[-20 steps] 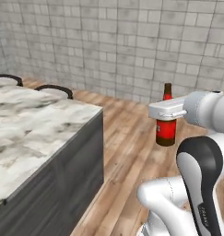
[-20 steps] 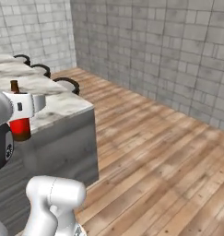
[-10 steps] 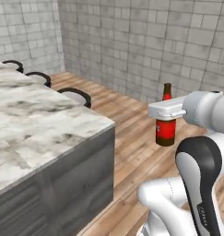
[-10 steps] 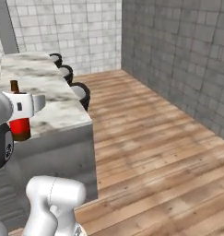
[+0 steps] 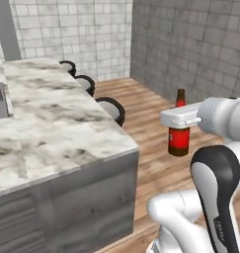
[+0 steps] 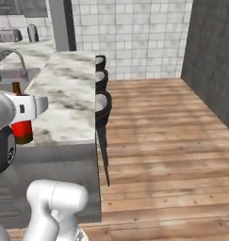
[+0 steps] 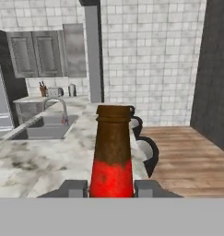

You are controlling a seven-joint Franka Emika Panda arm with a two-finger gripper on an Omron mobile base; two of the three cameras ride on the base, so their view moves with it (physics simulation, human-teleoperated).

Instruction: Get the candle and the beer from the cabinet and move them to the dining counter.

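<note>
One beer [image 5: 179,133]: dark brown glass, red label, narrow neck, upright.

The left base view looks from behind the arm forward and down across the near corner of the dining counter [image 5: 57,133], toward the stools [image 5: 113,107] along its right edge. The right base view faces the same counter [image 6: 69,94] lengthwise from the other side. The hand view sits close behind the beer [image 7: 112,156], looking level over the counter toward the sink [image 7: 44,129] and the cabinet [image 7: 37,54].
</note>
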